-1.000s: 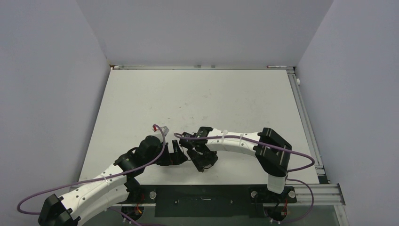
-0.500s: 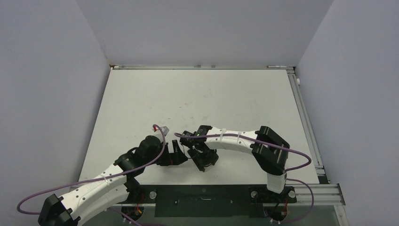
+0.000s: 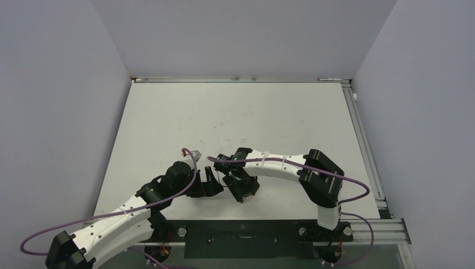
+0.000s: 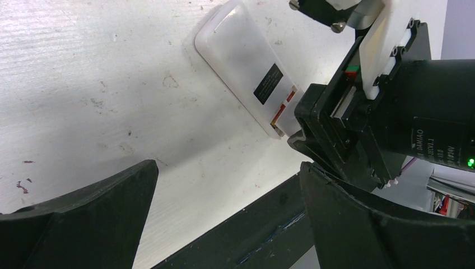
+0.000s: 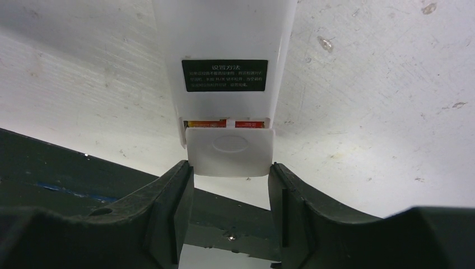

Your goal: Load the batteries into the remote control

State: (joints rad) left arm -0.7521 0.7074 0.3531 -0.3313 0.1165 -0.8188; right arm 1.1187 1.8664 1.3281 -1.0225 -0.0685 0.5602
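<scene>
Near the front edge of the table [image 5: 364, 84], the remote [image 5: 224, 50] is lying with its plain white back facing up. In the right wrist view it is stretching away toward 12 o'clock from the right gripper [image 5: 229, 168]. A black label [image 5: 225, 75] with white print is sitting across its back.

At the 6 o'clock end of the remote, the right gripper's fingers [image 5: 179, 190] are pinching a small white lid [image 5: 229, 151] from both sides. The lid is touching the remote's end without fully covering the slot. Between label and lid, the batteries [image 5: 224, 123] are showing as a thin red-and-orange strip inside the remote.

In the left wrist view, the remote [image 4: 235, 56] is running from 11 o'clock down toward 4 o'clock, where the right gripper's black body is hiding its end. The left gripper [image 4: 228, 168] is hovering with its fingers [image 4: 84, 218] spread wide and holding nothing, the remote lying beyond them at about 12 o'clock.

From above, the two grippers are sitting just beside each other, the left gripper [image 3: 210, 185] at 9 o'clock of the right gripper [image 3: 245, 190].
</scene>
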